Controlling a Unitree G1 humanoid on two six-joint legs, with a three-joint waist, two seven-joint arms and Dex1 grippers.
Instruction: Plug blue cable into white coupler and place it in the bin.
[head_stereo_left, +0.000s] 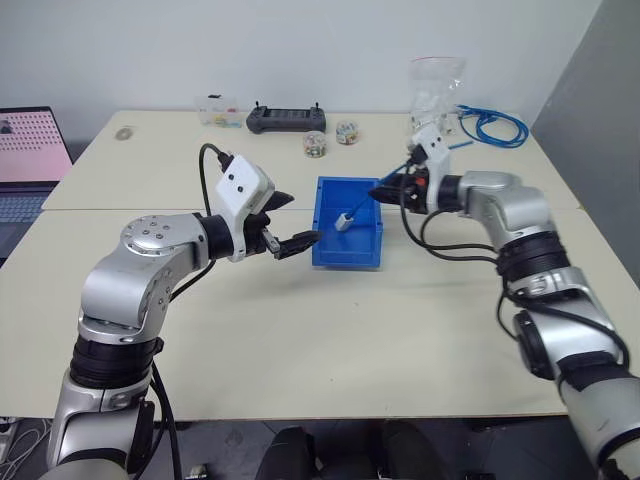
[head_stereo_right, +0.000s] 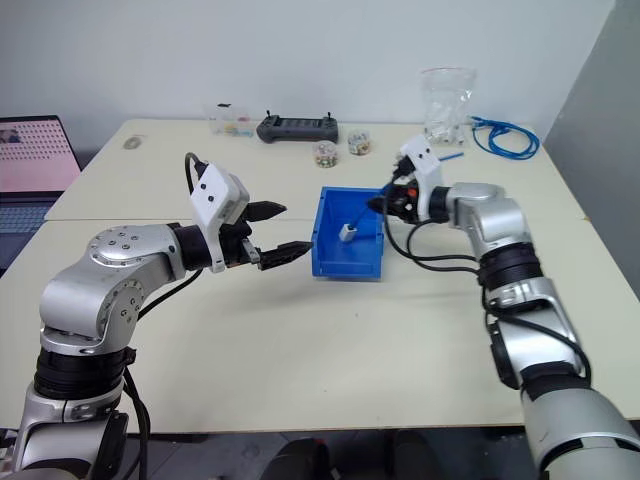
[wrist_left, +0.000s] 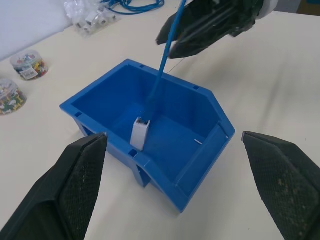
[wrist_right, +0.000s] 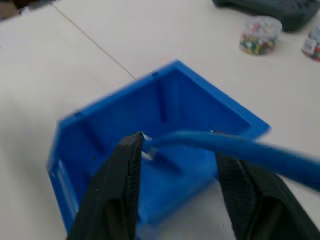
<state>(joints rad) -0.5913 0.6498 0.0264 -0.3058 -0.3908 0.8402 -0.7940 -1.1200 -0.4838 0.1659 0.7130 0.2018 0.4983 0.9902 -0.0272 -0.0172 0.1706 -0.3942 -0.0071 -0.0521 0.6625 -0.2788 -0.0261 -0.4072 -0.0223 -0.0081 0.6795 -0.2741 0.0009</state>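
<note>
The blue bin (head_stereo_left: 345, 252) stands mid-table between my two grippers. The white coupler (wrist_left: 140, 132) sits on the lower end of the blue cable (wrist_left: 162, 65) and hangs inside the bin near one wall; whether it touches the floor I cannot tell. The cable slants up and back out of the bin to my right gripper (head_stereo_left: 385, 187), which hovers over the bin's far right corner. Its fingers (wrist_right: 125, 170) stand apart, open, with the cable running loosely between them. My left gripper (head_stereo_left: 300, 218) is wide open and empty, just left of the bin, pointing at it.
At the back of the table are a black controller (head_stereo_left: 287, 118), two small jars of coloured bits (head_stereo_left: 315, 144), a clear plastic bag (head_stereo_left: 437, 90) and a coiled blue cable bundle (head_stereo_left: 492, 125). A laptop (head_stereo_left: 30, 160) stands at the far left.
</note>
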